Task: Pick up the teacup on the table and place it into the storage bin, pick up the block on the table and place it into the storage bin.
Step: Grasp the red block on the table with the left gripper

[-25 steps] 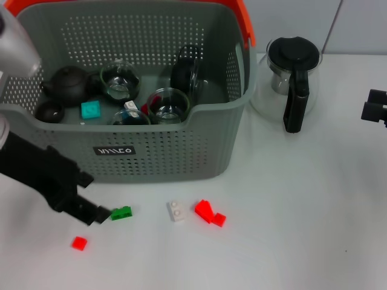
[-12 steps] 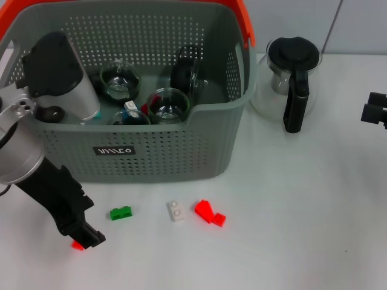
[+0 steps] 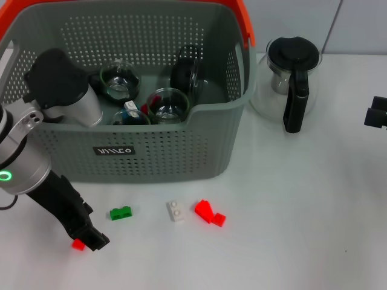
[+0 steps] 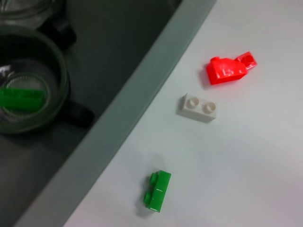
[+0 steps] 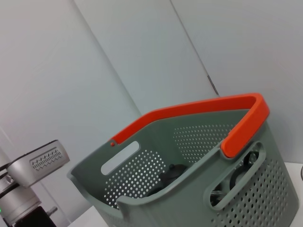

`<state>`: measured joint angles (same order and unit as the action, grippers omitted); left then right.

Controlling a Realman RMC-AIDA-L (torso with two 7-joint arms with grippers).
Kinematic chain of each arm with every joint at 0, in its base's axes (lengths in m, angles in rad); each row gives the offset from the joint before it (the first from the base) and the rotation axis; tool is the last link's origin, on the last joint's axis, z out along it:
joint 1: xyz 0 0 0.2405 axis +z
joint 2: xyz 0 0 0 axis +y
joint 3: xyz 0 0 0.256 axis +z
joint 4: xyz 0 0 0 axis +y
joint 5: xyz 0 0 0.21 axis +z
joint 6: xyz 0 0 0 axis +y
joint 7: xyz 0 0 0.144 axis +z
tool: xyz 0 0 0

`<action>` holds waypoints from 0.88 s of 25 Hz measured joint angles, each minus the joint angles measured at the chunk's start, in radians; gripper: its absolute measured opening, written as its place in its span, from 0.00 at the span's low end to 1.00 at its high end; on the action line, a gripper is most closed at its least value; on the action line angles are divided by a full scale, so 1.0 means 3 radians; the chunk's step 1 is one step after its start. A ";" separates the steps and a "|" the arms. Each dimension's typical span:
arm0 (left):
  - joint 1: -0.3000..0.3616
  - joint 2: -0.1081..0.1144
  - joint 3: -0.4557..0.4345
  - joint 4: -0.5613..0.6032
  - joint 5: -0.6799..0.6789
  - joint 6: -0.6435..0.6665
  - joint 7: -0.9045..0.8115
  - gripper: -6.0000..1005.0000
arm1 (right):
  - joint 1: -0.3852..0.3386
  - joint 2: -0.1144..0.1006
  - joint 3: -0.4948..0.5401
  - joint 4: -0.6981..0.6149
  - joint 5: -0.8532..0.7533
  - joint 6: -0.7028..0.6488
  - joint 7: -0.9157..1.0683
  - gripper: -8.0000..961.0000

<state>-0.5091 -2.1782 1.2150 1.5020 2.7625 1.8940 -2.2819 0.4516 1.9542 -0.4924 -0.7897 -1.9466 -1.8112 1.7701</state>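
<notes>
The grey storage bin (image 3: 181, 151) with an orange handle stands at the back left; it also shows in the right wrist view (image 5: 189, 198). Inside it are glass teacups (image 3: 120, 81) (image 3: 168, 103). No teacup shows on the table. On the table in front of the bin lie a green block (image 3: 121, 212), a white block (image 3: 176, 211), two red blocks (image 3: 204, 210) (image 3: 219, 220) and a small red block (image 3: 77, 244). My left gripper (image 3: 94, 240) is low over the table, right beside the small red block. The left wrist view shows the green block (image 4: 157, 190), white block (image 4: 199, 107) and red block (image 4: 227, 71). My right gripper (image 3: 376, 115) is parked at the far right edge.
A glass pot with a black lid and handle (image 3: 293, 78) stands right of the bin. My left arm's silver upper part (image 3: 60, 90) crosses in front of the bin's left side and hides part of its contents.
My left gripper has moved from beside the green block down towards the table, ending beside the small red block. The arm has swung over the bin's left side. The blocks have not moved.
</notes>
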 joint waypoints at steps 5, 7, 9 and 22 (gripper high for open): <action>0.0029 0.0000 -0.0004 -0.0056 -0.0029 -0.0065 -0.0082 0.72 | -0.0007 0.0000 0.0000 0.0000 0.0000 0.0000 0.0000 0.86; 0.0030 0.0000 -0.0009 -0.0059 -0.0028 -0.0082 -0.0105 0.72 | -0.0007 0.0000 0.0000 -0.0001 0.0000 0.0000 0.0000 0.86; 0.0030 0.0000 -0.0007 -0.0062 -0.0011 -0.0092 -0.0122 0.72 | -0.0007 0.0002 0.0000 -0.0001 0.0000 0.0000 0.0000 0.86; 0.0034 0.0000 0.0010 -0.0117 0.0208 -0.0143 -0.0288 0.72 | -0.0016 0.0005 0.0000 -0.0001 0.0000 -0.0002 0.0005 0.86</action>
<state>-0.4990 -2.1783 1.2181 1.4668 2.8250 1.8509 -2.3682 0.4466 1.9558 -0.4923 -0.7900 -1.9466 -1.8117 1.7715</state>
